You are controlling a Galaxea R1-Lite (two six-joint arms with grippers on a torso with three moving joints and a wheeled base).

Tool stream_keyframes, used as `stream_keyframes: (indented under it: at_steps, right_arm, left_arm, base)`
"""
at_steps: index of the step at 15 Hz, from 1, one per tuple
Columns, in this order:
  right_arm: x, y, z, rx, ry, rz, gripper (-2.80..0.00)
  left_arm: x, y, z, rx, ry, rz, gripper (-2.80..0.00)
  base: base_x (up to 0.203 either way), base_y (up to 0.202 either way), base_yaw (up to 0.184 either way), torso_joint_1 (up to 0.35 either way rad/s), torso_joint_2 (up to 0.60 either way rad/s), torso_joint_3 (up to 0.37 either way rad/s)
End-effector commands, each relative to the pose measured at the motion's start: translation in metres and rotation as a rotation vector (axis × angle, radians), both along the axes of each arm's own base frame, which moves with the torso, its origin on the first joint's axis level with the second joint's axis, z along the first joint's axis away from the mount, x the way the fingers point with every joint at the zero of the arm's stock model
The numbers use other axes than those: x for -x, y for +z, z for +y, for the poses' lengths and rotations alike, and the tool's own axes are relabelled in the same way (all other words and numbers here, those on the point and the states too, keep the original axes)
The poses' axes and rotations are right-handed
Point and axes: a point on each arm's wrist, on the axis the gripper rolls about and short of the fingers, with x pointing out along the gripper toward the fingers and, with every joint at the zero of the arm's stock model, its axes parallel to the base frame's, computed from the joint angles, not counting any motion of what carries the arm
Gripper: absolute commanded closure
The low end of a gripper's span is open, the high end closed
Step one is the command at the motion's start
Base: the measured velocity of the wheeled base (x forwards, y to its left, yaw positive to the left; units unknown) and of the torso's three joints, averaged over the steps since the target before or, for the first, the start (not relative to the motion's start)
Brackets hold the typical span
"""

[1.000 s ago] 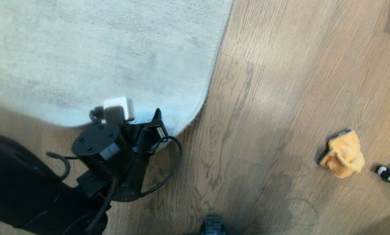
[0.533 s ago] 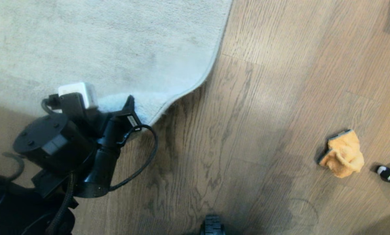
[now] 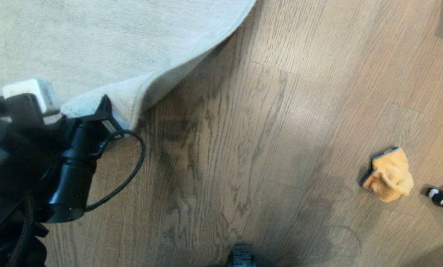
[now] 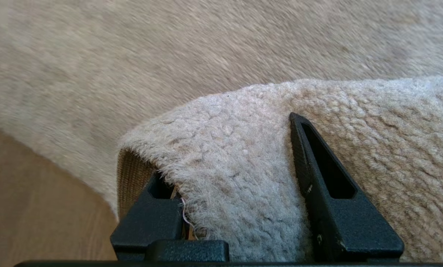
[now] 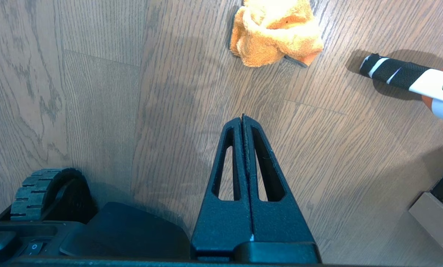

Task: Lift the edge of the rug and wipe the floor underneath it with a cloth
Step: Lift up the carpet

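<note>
Grey pile bunches where our left gripper (image 4: 240, 178) pinches the rug (image 4: 243, 155) corner — lifted off the floor (image 3: 243, 148); our right gripper (image 5: 243, 118) hangs closed, empty, near the cloth (image 5: 275, 31).

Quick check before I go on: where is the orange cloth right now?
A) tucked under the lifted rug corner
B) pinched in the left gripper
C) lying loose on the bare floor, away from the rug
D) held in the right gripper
C: the cloth lies crumpled on the floor, clear of the rug, whose corner the left gripper pinches; the right gripper is shut and empty.
</note>
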Motion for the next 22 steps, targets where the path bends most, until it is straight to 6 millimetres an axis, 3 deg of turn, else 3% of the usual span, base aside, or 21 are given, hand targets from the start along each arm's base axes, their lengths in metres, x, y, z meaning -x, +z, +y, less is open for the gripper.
stream_keyframes:
  at_steps: [1,12,22]
  right_arm:
    - [0.000,0.000,0.000,0.000,0.000,-0.001,0.00]
    - [0.000,0.000,0.000,0.000,0.000,0.000,0.00]
    - [0.000,0.000,0.000,0.000,0.000,0.000,0.00]
  left_arm:
    - [0.009,0.014,0.008,0.033,0.027,-0.081,0.00]
    - [0.035,0.047,0.029,-0.066,-0.035,-0.224,0.00]
    - [0.065,0.079,0.068,-0.210,0.054,-0.385,0.00]
  base:
    - [0.000,0.000,0.000,0.000,0.00,0.000]
    - [0.000,0.000,0.000,0.000,0.00,0.000]
    - [0.000,0.000,0.000,0.000,0.00,0.000]
